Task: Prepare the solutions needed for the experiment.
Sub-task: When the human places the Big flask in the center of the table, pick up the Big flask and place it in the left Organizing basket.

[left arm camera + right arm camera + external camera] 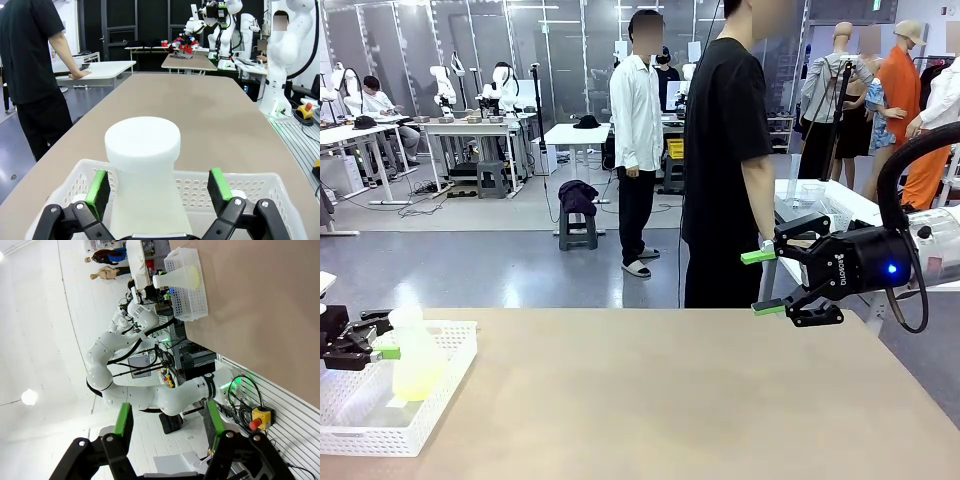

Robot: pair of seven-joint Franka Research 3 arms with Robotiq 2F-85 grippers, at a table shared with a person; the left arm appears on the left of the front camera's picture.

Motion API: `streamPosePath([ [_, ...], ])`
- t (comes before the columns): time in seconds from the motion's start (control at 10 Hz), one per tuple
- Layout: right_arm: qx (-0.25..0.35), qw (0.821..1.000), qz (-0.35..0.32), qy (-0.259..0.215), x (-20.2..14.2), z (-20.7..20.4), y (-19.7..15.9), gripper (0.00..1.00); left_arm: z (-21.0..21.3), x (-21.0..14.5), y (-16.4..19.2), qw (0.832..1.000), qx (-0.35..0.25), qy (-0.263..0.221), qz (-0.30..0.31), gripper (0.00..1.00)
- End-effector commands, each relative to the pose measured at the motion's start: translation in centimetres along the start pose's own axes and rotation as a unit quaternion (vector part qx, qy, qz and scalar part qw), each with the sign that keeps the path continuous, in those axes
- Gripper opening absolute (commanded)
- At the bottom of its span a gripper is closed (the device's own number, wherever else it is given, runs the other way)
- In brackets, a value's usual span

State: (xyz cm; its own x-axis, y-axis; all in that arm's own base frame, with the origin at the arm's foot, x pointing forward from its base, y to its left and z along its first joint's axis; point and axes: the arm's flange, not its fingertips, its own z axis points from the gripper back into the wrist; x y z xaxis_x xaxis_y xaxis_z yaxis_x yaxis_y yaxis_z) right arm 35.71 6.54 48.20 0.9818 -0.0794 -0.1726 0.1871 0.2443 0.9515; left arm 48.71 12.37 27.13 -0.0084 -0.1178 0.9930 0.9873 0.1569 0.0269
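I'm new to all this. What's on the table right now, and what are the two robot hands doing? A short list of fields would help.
table: brown top, mostly bare
basket: white mesh basket at the robot's left edge
flask: translucent flask with a white cap, standing in the basket, pale yellow-green liquid at the bottom
left gripper: left gripper open, one green pad on each side of the flask's neck, not yet closed on it
right gripper: right gripper open, holding nothing, raised above the table's right side
person: standing beyond the far edge, in black

Grey floor [470, 260], white lab tables [470, 128]
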Motion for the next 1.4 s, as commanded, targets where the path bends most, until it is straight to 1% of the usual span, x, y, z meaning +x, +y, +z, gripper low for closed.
streamPosePath([
  [0.0, 0.004, 1.000, 0.002, 0.001, 0.0, 0.0, 0.1, 0.72, -0.2, 0.1, 0.3, 1.000, 0.002, 0.000, -0.003, 1.00],
  [0.3, 0.004, 1.000, 0.002, 0.001, 0.0, 0.0, 0.1, 0.72, 0.0, 0.0, 0.0, 1.000, 0.000, 0.000, 0.000, 1.00],
  [0.4, 0.004, 1.000, 0.002, 0.001, 0.0, 0.0, 0.1, 0.72, 0.7, 0.2, -0.3, 1.000, 0.003, 0.012, -0.005, 1.00],
  [0.5, 0.004, 1.000, 0.002, 0.001, 0.0, 0.0, 0.1, 0.72, 1.8, 0.2, -0.6, 1.000, 0.018, 0.014, -0.005, 1.00],
  [0.7, 0.004, 1.000, 0.002, 0.001, 0.0, 0.0, 0.1, 0.72, 3.9, 0.9, -1.5, 0.999, 0.049, 0.004, -0.004, 1.00],
  [0.8, 0.004, 1.000, 0.002, 0.001, 0.0, 0.0, 0.1, 0.72, 5.0, 1.7, -2.1, 0.998, 0.058, -0.011, 0.001, 1.00],
  [0.9, 0.004, 1.000, 0.002, 0.001, 0.0, 0.0, 0.1, 0.72, 5.7, 3.4, -3.5, 0.997, 0.064, -0.019, 0.038, 1.00],
  [1.0, 0.004, 1.000, 0.002, 0.001, 0.0, 0.0, 0.1, 0.72, 5.8, 5.4, -5.0, 0.995, 0.069, -0.014, 0.067, 1.00],
  [1.1, 0.004, 1.000, 0.002, 0.001, 0.0, 0.0, 0.1, 0.72, 6.1, 7.5, -6.9, 0.994, 0.069, -0.015, 0.079, 1.00],
  [1.2, 0.004, 1.000, 0.002, 0.001, 0.0, 0.0, 0.1, 0.72, 5.8, 9.8, -8.8, 0.995, 0.034, -0.030, 0.090, 1.00],
  [1.3, 0.004, 1.000, 0.002, 0.001, 0.0, 0.0, 0.1, 0.72, 4.4, 12.3, -10.5, 0.991, 0.025, -0.033, 0.125, 1.00],
])
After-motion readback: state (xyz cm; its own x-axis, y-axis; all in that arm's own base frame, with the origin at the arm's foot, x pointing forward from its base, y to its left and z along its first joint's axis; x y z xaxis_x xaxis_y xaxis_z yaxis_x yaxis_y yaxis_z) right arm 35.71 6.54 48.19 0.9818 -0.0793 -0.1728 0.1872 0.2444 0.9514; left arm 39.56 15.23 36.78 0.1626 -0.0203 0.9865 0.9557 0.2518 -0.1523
